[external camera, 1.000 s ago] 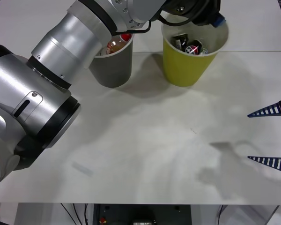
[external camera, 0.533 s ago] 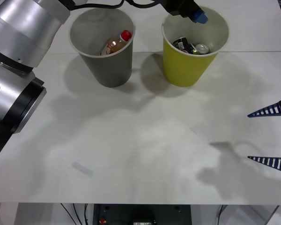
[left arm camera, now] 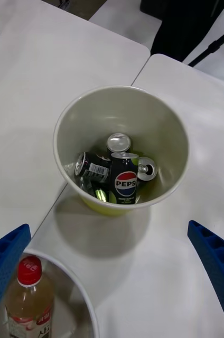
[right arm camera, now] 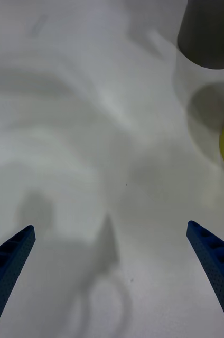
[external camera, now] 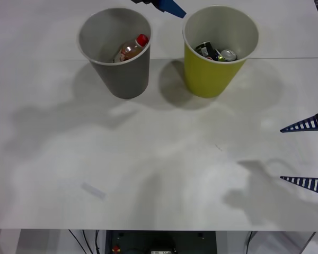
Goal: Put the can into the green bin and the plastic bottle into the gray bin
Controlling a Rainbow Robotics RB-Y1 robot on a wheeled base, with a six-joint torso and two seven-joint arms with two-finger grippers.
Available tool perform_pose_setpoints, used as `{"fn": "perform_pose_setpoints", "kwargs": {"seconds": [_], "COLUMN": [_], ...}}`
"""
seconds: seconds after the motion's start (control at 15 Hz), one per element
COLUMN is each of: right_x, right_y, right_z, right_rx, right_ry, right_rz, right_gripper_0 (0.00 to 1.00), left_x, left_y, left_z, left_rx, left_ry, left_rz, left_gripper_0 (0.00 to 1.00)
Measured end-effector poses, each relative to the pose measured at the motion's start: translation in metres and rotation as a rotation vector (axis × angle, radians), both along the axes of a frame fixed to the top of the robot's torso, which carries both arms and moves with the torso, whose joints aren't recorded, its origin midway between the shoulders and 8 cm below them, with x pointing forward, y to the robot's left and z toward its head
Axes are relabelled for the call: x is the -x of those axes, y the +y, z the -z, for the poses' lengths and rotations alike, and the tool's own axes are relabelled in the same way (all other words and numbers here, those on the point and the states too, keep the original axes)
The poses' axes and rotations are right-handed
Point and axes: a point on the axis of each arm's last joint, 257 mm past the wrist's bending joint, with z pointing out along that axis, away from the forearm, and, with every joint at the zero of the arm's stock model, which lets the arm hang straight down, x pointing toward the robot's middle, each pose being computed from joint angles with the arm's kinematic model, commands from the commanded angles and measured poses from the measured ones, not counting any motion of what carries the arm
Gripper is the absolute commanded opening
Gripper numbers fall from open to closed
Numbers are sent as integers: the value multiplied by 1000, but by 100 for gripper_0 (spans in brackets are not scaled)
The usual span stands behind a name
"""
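A clear plastic bottle [external camera: 131,49] with a red cap and brownish-orange liquid leans inside the gray bin [external camera: 122,74]. To its right, the yellow-green bin [external camera: 209,76] holds several cans; the can [left arm camera: 123,178] with a dark Pepsi label stands among them. Both bins stand on a white worktop [external camera: 148,164]. The left pincer [left arm camera: 112,274] hangs wide open above the bins; the right pincer [external camera: 310,153] is wide open, empty, at the worktop's right edge.

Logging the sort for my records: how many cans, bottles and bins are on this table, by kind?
Small drink cans in the yellow-green round bin: 4 clearly seen
Clear plastic bottle with red cap in the dark gray round bin: 1
Bins: 2
Clear bottle standing on the table beyond the bins: 1
Total: 8
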Motion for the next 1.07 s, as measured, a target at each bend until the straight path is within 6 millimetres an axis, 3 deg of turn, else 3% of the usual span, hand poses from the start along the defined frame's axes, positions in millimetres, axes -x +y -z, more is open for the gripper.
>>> {"fn": "perform_pose_setpoints", "kwargs": {"seconds": [0.2, 0.6, 1.07], "right_x": [0, 0, 0], "right_y": [0, 0, 0], "right_z": [0, 0, 0], "right_rx": [0, 0, 0], "right_ry": [0, 0, 0], "right_rz": [0, 0, 0], "right_gripper_0": [100, 100, 100], "left_x": [20, 80, 132], "left_y": [49, 133, 198], "left_z": [19, 66, 120], "left_rx": [41, -7, -84], "left_ry": [-31, -101, -153], "left_rz": [-8, 8, 87], "left_gripper_0": [100, 100, 100]}}
